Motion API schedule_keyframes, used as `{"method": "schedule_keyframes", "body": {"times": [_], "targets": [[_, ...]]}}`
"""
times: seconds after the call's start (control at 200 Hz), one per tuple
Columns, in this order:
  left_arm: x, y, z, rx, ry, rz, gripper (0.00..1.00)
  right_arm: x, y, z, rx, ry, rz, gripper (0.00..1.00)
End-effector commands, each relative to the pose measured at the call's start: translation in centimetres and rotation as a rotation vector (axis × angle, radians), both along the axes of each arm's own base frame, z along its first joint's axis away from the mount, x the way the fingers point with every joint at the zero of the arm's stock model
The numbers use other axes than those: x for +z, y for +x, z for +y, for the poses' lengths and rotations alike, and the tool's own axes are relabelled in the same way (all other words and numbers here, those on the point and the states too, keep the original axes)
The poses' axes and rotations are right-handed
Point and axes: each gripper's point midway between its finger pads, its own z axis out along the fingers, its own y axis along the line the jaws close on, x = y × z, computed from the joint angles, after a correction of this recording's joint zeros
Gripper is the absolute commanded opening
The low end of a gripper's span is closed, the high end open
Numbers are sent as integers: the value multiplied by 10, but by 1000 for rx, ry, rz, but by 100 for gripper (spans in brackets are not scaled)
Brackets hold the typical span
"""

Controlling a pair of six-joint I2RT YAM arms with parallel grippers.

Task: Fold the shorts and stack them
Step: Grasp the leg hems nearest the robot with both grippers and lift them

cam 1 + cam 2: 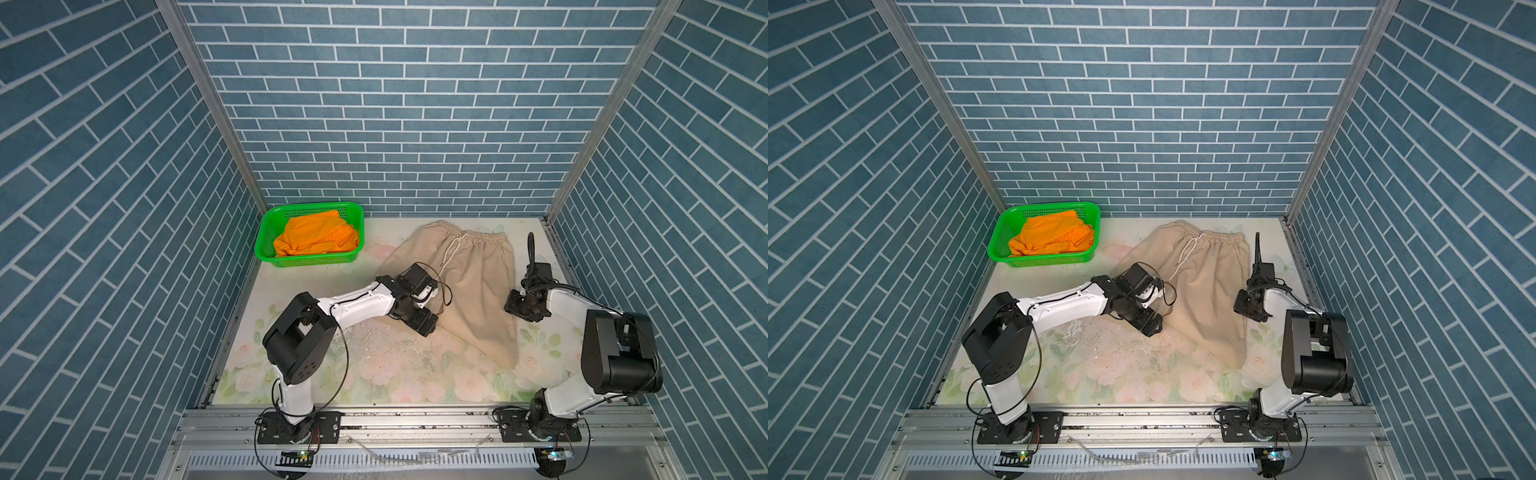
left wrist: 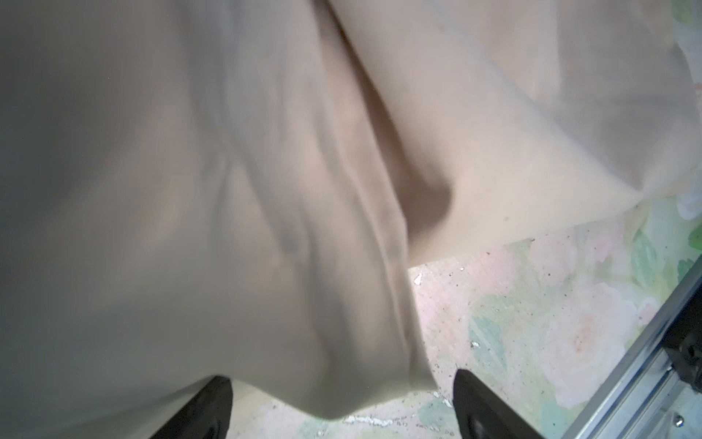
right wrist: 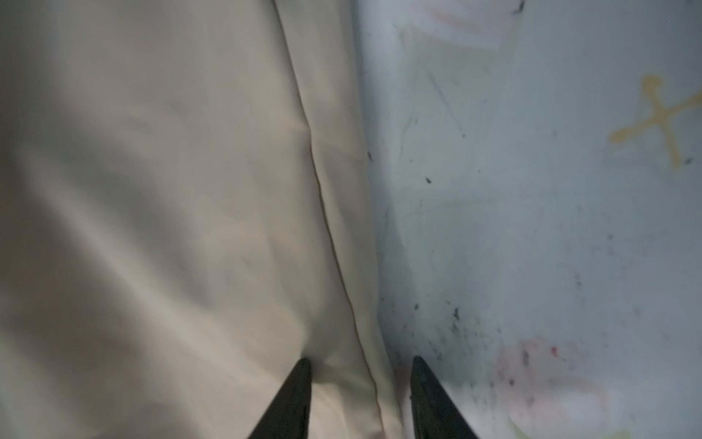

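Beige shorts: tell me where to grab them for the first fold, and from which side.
I'd take the beige shorts by their outer edges: left leg's hem corner from the left, right side seam from the right. They lie flat, waistband toward the back wall, so only edges offer a lip to pinch. The left gripper and right gripper straddle those spots, jaws apart.

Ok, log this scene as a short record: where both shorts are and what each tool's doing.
beige shorts: spread on the table, waistband toward the back wall
orange shorts: bunched in the basket, back left corner
left tool: open, at a leg hem of the beige shorts
right tool: open, straddling the beige shorts' side edge
stack: not started
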Motion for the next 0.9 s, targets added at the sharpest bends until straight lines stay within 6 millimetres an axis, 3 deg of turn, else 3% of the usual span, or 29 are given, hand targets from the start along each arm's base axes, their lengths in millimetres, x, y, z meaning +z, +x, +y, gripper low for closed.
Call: {"method": "schedule_keyframes", "body": {"times": [0.0, 0.11, 0.255, 0.47, 0.52, 0.59, 0.66, 0.715, 0.81, 0.895], "targets": [[-19, -9, -7, 16, -25, 65, 63, 7, 20, 1, -8, 25, -32, 24], [-25, -12, -10, 7, -9, 75, 35, 5, 36, 0, 7, 27, -16, 0], [-22, -16, -23, -28, -24, 75, 0, 9, 69, -7, 33, 6, -13, 0], [1, -30, -55, -75, -119, 91, 0, 34, 131, -18, 85, -24, -29, 0], [6, -28, -56, -56, -129, 88, 0, 46, 133, -16, 103, -23, -29, 19], [9, -24, -54, -35, -119, 74, 0, 66, 123, -13, 116, -23, -59, 36], [10, -20, -52, -26, -102, 55, 15, 86, 99, -10, 114, -38, -93, 44], [10, -19, -54, -32, -104, 52, 19, 96, 78, -6, 116, -59, -107, 49], [11, -18, -63, -43, -129, 67, 27, 106, 33, 0, 104, -120, -104, 51], [12, -20, -71, -51, -159, 80, 25, 106, -9, 30, 142, -142, -105, 53]]}}
